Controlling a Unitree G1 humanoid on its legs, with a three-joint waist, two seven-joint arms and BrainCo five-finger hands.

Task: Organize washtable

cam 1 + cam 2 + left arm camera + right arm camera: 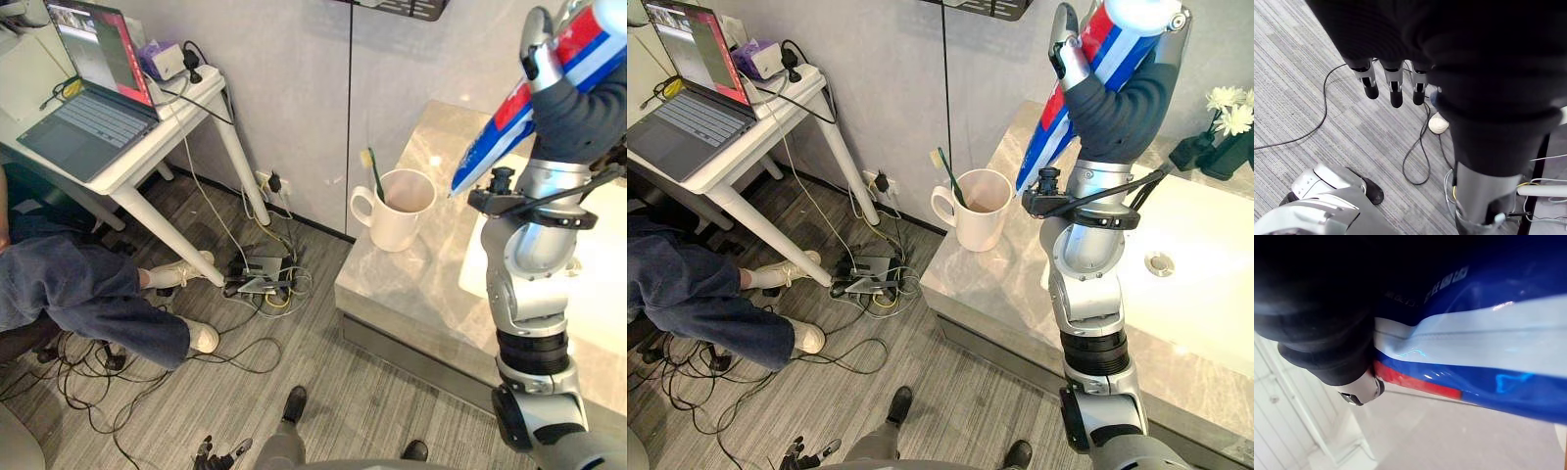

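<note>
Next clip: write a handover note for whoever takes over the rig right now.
Right hand: raised over the counter, shut on the toothpaste tube, whose flat end points down toward the mug.
Left hand: open, hanging low above the floor, idle.
The mug stands upright at the counter's left corner, toothbrush inside.
Done: tube in hand.
Left: probably place the tube in or beside the mug.

The toothpaste tube (1038,147) runs past the top edge, and the mug (970,223) hides the toothbrush (948,178) handle's lower end.
</note>
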